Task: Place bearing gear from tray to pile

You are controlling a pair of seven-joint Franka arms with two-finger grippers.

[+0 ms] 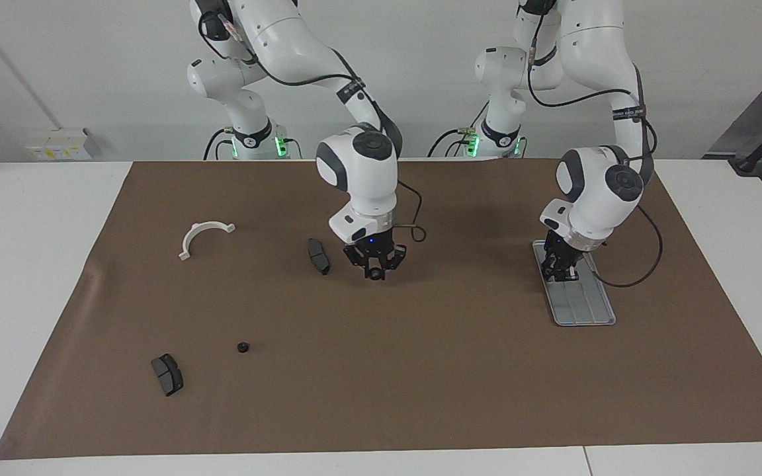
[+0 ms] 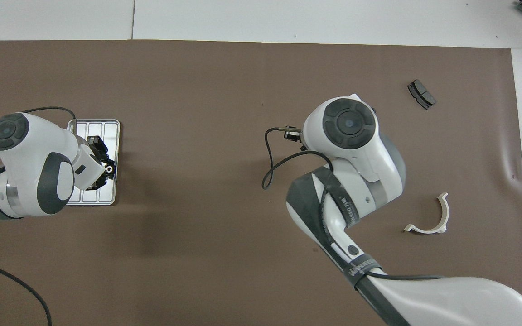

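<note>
Currently, the left gripper [image 1: 562, 270] is low over the flat, ridged, silver-grey metal tray [image 1: 583, 307], which lies on the brown paper mat [image 1: 421, 370] at the left arm's end of the white counter [image 1: 30, 264]. In the overhead view its fingers [image 2: 98, 144] are drawn in and clamped on the small black round bearing gear [image 2: 110, 168] with a pale centre. The bearing gear sits at the tray's long edge that faces the right arm's end. Whether it has left the tray floor, I cannot tell.

The right gripper [image 1: 374, 268] hangs over the mat, just beside a dark grey brake pad [image 1: 318, 256]. Its fingertips stand a little apart and its links splay out. Whether a part sits between them, I cannot tell.

The pile is a loose scatter at the right arm's end: a white half-ring bracket [image 1: 204, 235], a second dark brake pad [image 1: 167, 374] and a small black gear [image 1: 243, 347].

The step in hand seems to be lifting. It would go best straight up, so the bearing gear clears the raised rim without dragging the light tray. The grip should stay firm, since so small a round part could slip or roll.
</note>
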